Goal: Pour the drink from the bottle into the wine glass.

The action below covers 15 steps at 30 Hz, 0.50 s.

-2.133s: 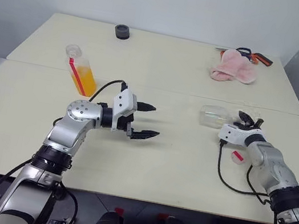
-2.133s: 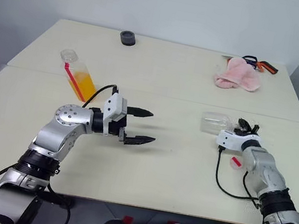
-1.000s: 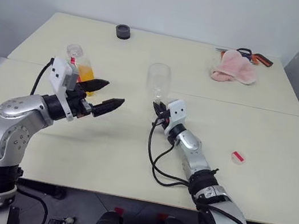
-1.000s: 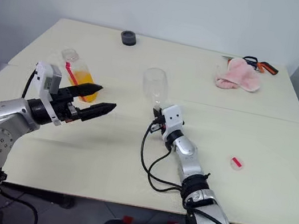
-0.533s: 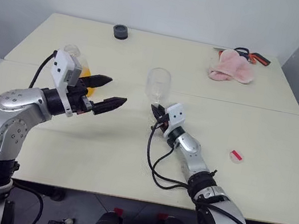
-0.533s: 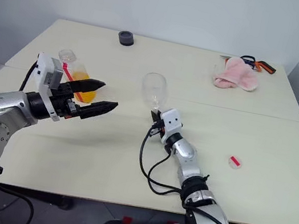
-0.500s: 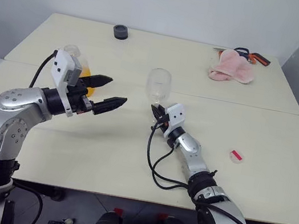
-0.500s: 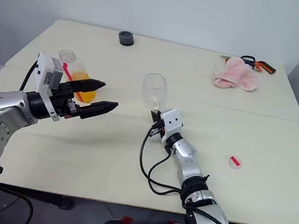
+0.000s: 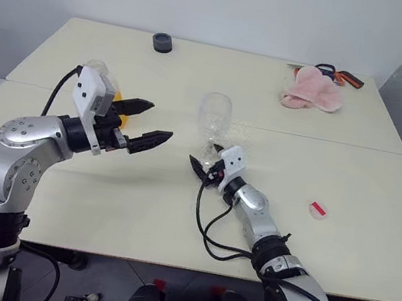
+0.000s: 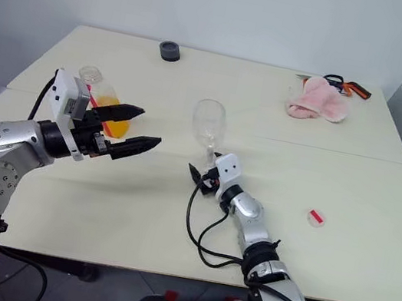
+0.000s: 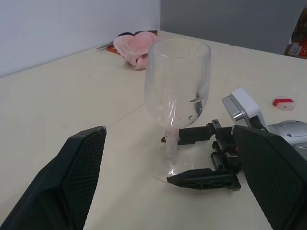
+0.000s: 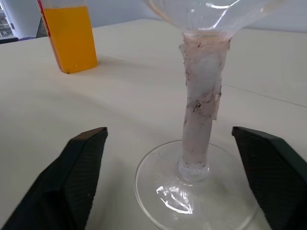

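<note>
Wine glass [image 9: 212, 125], clear with a round bowl and thin stem, stands upright on the pale table [image 9: 345, 215]. Right gripper [image 9: 206, 165] sits by its foot, fingers apart. Left gripper [image 9: 144, 121] hovers near the orange drink bottle [image 10: 100, 102], fingers apart.

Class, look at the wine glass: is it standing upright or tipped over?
Upright. The wine glass stands on its round foot on the table, its stem vertical and its bowl opening upward.
</note>
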Tool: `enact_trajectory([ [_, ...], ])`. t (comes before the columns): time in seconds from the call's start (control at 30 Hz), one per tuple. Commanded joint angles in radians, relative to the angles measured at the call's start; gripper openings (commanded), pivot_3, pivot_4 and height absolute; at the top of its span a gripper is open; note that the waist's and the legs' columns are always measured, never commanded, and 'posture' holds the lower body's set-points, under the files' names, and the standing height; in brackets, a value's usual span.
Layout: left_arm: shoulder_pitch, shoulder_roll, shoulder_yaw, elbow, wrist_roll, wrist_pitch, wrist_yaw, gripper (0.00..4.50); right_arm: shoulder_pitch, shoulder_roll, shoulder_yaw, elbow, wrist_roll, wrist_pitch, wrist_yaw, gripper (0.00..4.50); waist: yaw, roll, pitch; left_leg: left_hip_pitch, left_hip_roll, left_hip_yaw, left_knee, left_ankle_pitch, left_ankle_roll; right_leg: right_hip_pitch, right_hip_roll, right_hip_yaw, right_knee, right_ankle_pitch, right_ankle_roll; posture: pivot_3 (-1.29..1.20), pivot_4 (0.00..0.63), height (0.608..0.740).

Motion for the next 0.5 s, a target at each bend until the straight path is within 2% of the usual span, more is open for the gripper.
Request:
enact_trajectory([
  [0.03, -0.026, 0.01, 0.004, -0.009, 0.007, -0.03, -0.001, 4.5, -0.001, 0.006, -0.002, -0.053, 0.011, 0.012, 0.015, 4.47, 0.0, 0.0, 0.0, 0.0, 0.0, 0.0, 0.0, 0.0, 0.0, 0.0, 0.0, 0.0, 0.0, 0.0, 0.0, 0.0, 0.15, 0.74],
  [0.37, 0.039, -0.033, 0.03, -0.003, 0.024, -0.065, 0.051, 4.5, 0.116, -0.081, 0.043, -0.213, -0.014, 0.075, 0.078, 4.47, 0.003, 0.0, 0.0, 0.0, 0.0, 0.0, 0.0, 0.0, 0.0, 0.0, 0.0, 0.0, 0.0, 0.0, 0.0, 0.0, 0.15, 0.74],
  [0.5, 0.134, -0.058, 0.042, 0.01, 0.048, -0.092, 0.089, 4.5, 0.22, -0.15, 0.056, -0.423, 0.018, 0.185, 0.145, 4.47, 0.005, 0.0, 0.0, 0.0, 0.0, -0.001, 0.0, 0.0, 0.0, 0.0, -0.001, 0.0, -0.001, 0.0, 0.0, 0.0, 0.15, 0.74],
])
